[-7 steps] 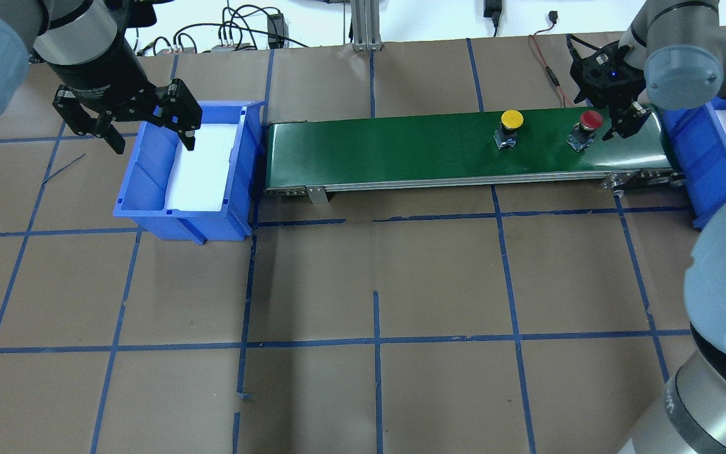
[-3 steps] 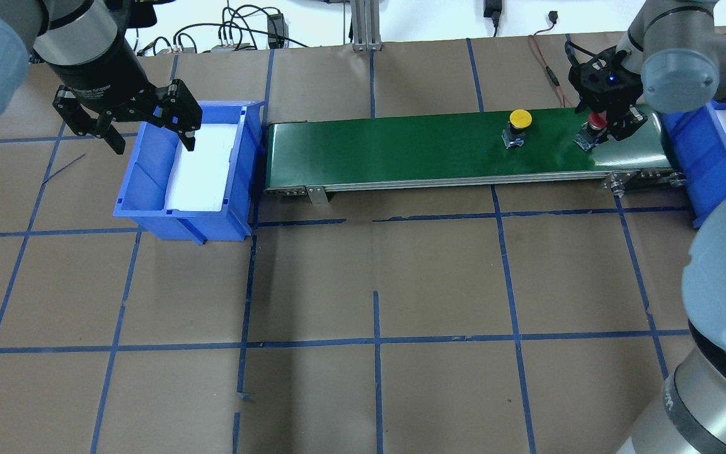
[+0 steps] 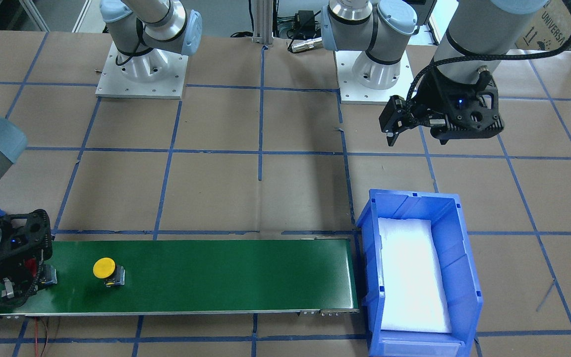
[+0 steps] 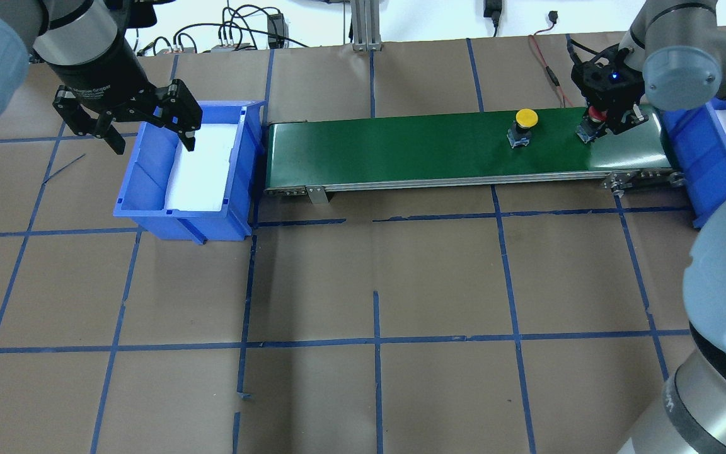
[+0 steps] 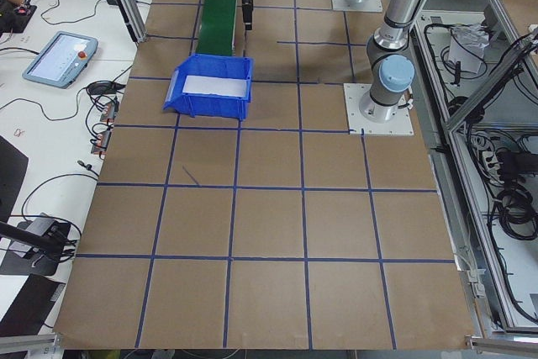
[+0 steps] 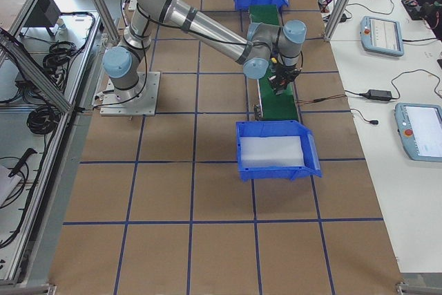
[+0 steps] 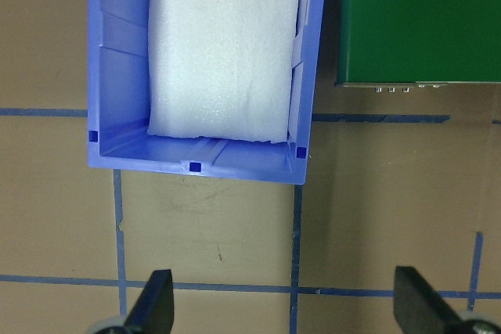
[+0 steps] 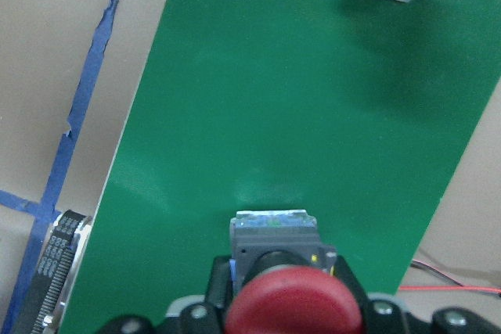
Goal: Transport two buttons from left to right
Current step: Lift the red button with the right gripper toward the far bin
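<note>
Pick-up step: right gripper (image 4: 609, 121) clasps the red button (image 8: 293, 307) at the belt's (image 4: 401, 151) right end (yellow button (image 4: 525, 118) sits just left). Next, lift it into the right bin (image 4: 691, 151). Left gripper (image 4: 154, 142) hangs open over the left bin (image 4: 142, 170).

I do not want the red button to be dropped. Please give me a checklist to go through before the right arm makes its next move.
1. Right gripper shut on red button: ok, the jaws press its body on both sides.
2. Grip firm enough for lifting: cannot tell.
3. Yellow button clear of the right gripper: ok, it stands apart on the green belt.
4. Right bin free to receive: ok, only white foam inside.
5. Left gripper out of the way: ok, open, at the left bin.
</note>
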You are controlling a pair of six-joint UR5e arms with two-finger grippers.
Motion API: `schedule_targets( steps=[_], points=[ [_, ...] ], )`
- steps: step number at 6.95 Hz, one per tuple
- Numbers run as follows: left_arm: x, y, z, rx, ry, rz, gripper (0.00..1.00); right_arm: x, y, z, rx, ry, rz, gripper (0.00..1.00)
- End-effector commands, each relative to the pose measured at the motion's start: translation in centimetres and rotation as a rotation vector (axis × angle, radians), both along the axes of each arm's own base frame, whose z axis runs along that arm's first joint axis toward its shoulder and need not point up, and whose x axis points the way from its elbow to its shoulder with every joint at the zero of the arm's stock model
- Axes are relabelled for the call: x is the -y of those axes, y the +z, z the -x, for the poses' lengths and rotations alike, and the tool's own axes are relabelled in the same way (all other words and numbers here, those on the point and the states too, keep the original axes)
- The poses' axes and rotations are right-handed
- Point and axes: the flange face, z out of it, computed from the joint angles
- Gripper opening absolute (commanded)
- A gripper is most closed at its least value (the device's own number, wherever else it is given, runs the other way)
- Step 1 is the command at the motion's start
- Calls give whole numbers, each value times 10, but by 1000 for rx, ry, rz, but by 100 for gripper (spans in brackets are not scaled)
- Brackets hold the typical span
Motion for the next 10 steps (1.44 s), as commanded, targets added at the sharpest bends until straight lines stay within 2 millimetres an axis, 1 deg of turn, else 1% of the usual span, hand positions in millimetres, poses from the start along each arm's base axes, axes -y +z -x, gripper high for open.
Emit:
schedule_targets(
  steps=[1, 2, 3, 4, 5, 6, 7, 8, 9, 10],
  points=[
    [0, 0, 0, 0, 1, -2, 100, 9, 63, 14, -24, -49, 82, 7],
    [0, 0, 0, 0, 1, -2, 100, 10, 98, 61, -37, -140, 140, 6],
    [0, 0, 1, 0, -1, 0, 100, -7, 108, 146, -42, -232, 157, 5],
    [0, 0, 1, 0, -3, -2, 100, -20, 112, 199, -51, -228, 171, 4],
    [0, 0, 1, 0, -1, -2, 100, -38, 97, 266, -5, -318, 178, 4],
    [0, 0, 1, 0, -1, -2, 100, -48, 43, 309, 66, -377, 132, 4],
    [0, 0, 1, 0, -1, -3, 100, -48, 26, 319, 58, -379, 108, 4],
    [0, 0, 1, 0, -1, -2, 100, -47, -6, 324, 52, -383, 58, 3],
    [-1, 0, 1, 0, -1, -3, 100, -50, -27, 329, 19, -401, 17, 4],
    [-1, 0, 1, 0, -1, -5, 100, -55, -43, 327, 16, -428, -14, 4]
  ],
)
